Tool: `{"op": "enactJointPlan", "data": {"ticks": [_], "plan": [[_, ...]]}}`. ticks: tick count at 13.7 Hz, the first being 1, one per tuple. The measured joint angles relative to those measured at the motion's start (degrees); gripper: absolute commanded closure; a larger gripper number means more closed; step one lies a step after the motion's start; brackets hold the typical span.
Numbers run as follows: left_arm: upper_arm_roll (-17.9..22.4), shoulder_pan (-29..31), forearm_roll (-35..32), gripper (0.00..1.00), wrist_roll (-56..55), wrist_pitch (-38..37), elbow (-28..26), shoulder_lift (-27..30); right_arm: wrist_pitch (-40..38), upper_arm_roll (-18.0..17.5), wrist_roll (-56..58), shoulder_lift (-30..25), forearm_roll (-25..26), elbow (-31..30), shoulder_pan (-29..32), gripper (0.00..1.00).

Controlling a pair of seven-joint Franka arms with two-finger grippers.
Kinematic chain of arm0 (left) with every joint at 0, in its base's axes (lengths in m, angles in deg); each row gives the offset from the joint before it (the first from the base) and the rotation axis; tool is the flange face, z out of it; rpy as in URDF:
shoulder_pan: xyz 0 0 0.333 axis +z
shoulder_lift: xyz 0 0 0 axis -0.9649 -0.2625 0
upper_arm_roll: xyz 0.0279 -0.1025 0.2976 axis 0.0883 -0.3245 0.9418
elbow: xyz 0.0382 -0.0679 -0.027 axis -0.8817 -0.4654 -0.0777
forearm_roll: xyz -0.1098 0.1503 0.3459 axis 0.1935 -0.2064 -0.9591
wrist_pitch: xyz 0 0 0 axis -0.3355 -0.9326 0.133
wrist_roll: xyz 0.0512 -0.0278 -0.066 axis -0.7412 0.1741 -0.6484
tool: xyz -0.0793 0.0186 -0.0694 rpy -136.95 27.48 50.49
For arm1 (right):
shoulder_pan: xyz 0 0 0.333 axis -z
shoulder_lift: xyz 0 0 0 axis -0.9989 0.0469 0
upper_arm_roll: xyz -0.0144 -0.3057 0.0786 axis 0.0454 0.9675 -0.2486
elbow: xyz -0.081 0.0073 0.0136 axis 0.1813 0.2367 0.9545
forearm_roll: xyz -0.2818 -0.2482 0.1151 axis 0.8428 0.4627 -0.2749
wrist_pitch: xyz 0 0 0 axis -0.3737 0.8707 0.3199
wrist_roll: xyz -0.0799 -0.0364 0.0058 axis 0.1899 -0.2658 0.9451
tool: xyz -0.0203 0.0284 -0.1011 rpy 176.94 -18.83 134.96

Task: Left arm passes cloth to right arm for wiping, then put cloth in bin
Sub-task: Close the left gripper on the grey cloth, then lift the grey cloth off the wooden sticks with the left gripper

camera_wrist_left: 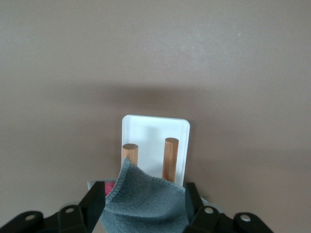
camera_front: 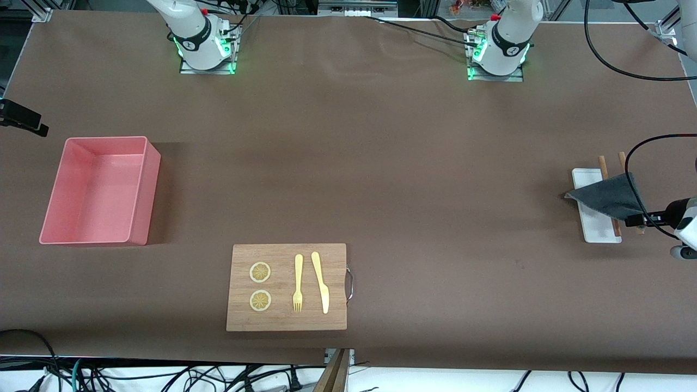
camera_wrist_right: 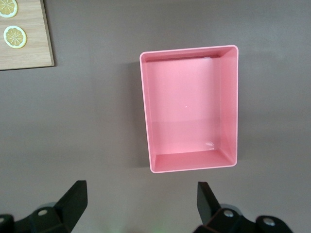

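The dark grey cloth point(camera_front: 604, 197) lies draped over two wooden pegs point(camera_front: 602, 163) on a white tray point(camera_front: 598, 233) at the left arm's end of the table. My left gripper point(camera_front: 636, 220) is low at the cloth, open, one finger point(camera_wrist_left: 95, 204) on each side of it. In the left wrist view the cloth point(camera_wrist_left: 150, 196) fills the gap between the fingers, and a bit of its red-pink face shows. My right gripper point(camera_wrist_right: 141, 204) is open and empty, high over the table beside the pink bin point(camera_wrist_right: 189, 162). The bin point(camera_front: 136, 218) stands empty at the right arm's end.
A wooden cutting board point(camera_front: 286, 256) with two lemon slices point(camera_front: 260, 272), a fork point(camera_front: 298, 283) and a knife point(camera_front: 321, 283) lies near the front edge. A black object point(camera_front: 22, 120) juts in at the table's edge by the bin. Cables hang by the left arm.
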Motion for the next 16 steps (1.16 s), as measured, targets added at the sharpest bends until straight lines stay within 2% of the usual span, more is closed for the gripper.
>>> {"op": "enactJointPlan", "data": {"ticks": [1,2,4,8,10,16], "plan": [[0.0,0.2,0.0,0.29,0.3,0.0,0.0,-0.1,0.0,0.0,0.0,0.0,0.0,0.0,0.0,0.0],[0.0,0.3,0.0,0.37,0.6,0.0,0.0,-0.2,0.0,0.0,0.0,0.0,0.0,0.0,0.0,0.0],[0.0,0.7,0.0,0.46,0.7,0.0,-0.1,-0.6,0.0,0.0,0.0,0.0,0.0,0.0,0.0,0.0],[0.0,0.9,0.0,0.75,0.8,0.0,-0.4,-0.7,0.0,0.0,0.0,0.0,0.0,0.0,0.0,0.0],[0.0,0.9,-0.4,0.78,0.8,0.0,-0.4,-0.7,0.0,0.0,0.1,0.0,0.0,0.0,0.0,0.0],[0.0,0.9,-0.7,0.79,1.3,0.0,-0.5,-0.7,0.0,0.0,0.1,0.0,0.0,0.0,0.0,0.0]]}}
